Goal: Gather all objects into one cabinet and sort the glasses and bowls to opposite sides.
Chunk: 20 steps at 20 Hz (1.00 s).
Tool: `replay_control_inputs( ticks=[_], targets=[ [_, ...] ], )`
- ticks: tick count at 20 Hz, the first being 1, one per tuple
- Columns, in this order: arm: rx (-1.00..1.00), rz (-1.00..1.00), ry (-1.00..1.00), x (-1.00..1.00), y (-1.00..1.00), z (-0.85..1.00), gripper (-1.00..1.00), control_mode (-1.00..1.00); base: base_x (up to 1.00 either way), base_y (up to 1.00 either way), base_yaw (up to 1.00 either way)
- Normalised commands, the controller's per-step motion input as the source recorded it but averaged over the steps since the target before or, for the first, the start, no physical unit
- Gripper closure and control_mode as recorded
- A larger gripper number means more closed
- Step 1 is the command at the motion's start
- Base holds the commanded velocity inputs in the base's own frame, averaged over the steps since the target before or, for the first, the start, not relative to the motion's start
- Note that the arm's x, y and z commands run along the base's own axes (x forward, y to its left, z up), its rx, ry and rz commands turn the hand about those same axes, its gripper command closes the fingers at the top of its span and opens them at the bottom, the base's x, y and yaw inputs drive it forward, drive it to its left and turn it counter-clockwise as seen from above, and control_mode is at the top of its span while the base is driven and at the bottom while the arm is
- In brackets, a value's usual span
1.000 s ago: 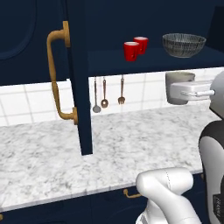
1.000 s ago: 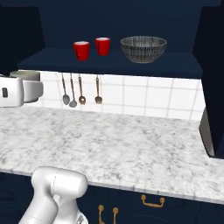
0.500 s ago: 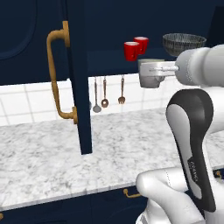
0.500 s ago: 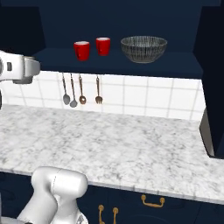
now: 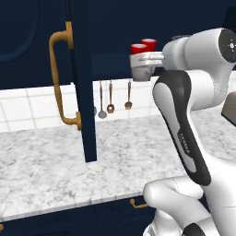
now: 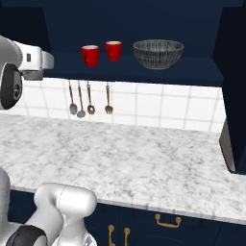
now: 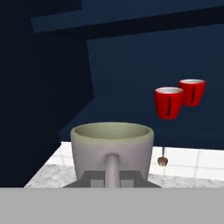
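Faint lettering runs down the robot's dark forearm (image 5: 184, 140), too small to read; no other text or label shows.

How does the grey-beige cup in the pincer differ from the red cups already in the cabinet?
Colour: the grey-beige cup is dull and pale, the two red cups glossy and bright. Place: the red cups stand side by side on the cabinet shelf, left of the dark bowl; the grey-beige cup is held in the air by the shut pincer, short of the shelf. Shared: all are upright, open-topped and look empty.
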Motion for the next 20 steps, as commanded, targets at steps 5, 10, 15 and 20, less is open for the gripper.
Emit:
replay_control_inputs(
  ticks=[5,10,15,20],
  targets=[
    [0.00,0.13,0.01,0.74,0.07,-0.14,1.00,-1.00,0.00,0.00,0.00],
    [0.00,0.00,0.00,0.78,0.27,-0.10,1.00,-1.00,0.00,0.00,0.00],
    [0.00,0.00,0.00,0.67,0.40,-0.01,1.00,-1.00,0.00,0.00,0.00],
    [0.00,0.00,0.00,0.82,0.42,0.00,1.00,-1.00,0.00,0.00,0.00]
  ],
)
